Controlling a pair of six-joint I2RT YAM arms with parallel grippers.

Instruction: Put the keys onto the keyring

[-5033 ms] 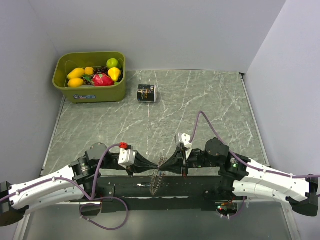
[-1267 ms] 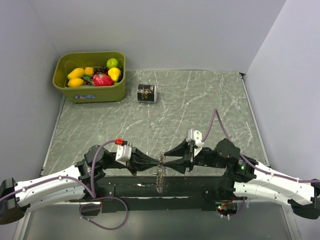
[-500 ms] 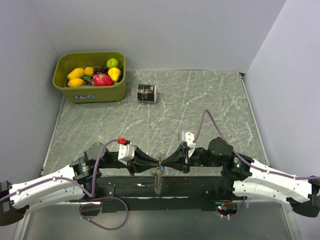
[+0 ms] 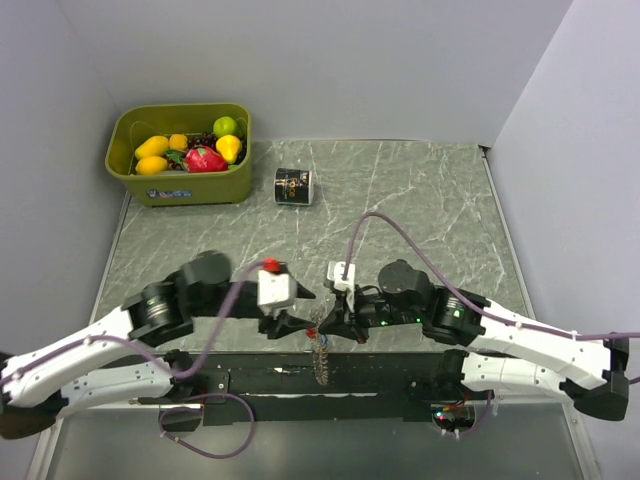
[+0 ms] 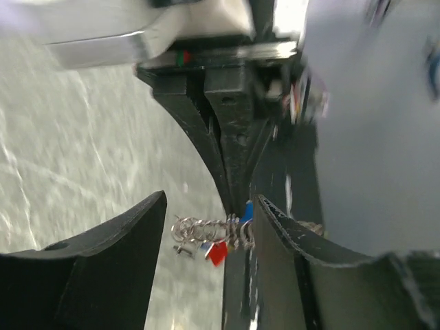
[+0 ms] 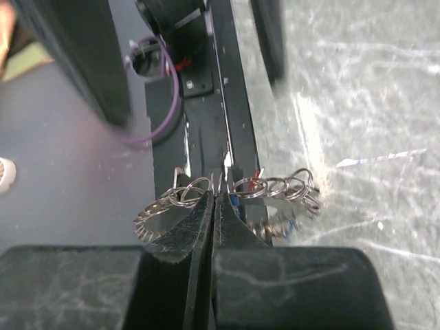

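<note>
At the right gripper point(image 6: 213, 196) tips, risk noted: the pinch caught only thin wire of the keyring point(image 6: 180, 196). A tug or twist could slip it and drop it onto the black base rail point(image 4: 250, 380). Fingers were clenched tight on the ring, with the keys point(image 6: 152, 223) dangling below. The left gripper point(image 5: 212, 206) stood spread at about 10 o'clock of the ring, grasping nothing. In the top view the ring hung at 6 o'clock, and the can point(image 4: 293, 186) sat well apart at 12.

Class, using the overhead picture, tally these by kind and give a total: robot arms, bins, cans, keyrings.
robot arms: 2
green bin: 1
black can: 1
keyring: 1
total: 5
</note>
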